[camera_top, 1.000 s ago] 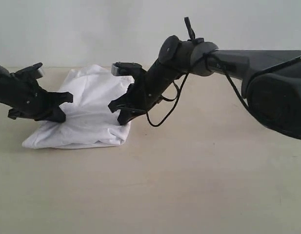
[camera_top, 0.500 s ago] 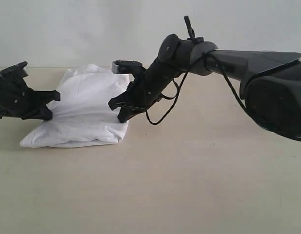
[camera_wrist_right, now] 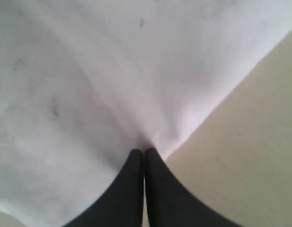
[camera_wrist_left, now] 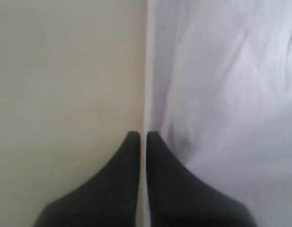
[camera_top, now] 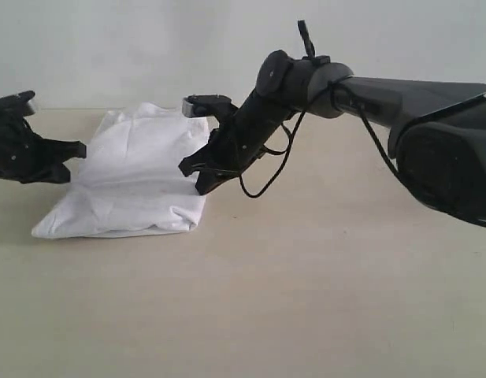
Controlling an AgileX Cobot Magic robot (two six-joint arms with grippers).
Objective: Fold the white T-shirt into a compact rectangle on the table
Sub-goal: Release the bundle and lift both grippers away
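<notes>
The white T-shirt [camera_top: 132, 177] lies folded in a rough rectangle on the table [camera_top: 306, 276], left of centre. My left gripper [camera_top: 76, 161] hovers just off the shirt's left edge, shut and empty. In the left wrist view the shut left gripper [camera_wrist_left: 138, 135] sits over the line where the T-shirt [camera_wrist_left: 221, 94] meets the table [camera_wrist_left: 65, 71]. My right gripper [camera_top: 194, 179] is shut at the shirt's right front corner. In the right wrist view the right gripper [camera_wrist_right: 144, 151] points at puckered T-shirt cloth [camera_wrist_right: 89, 94] near its edge.
A pale wall [camera_top: 148, 47] runs behind the table's far edge. The right arm [camera_top: 306, 83] and its looping cable [camera_top: 262, 185] reach across from the right above the tabletop. Bare table [camera_wrist_right: 259, 142] lies beside the shirt.
My left gripper has drawn back to the left, off the shirt. My right gripper has lifted slightly at the shirt's right edge. The shirt lies a little flatter.
</notes>
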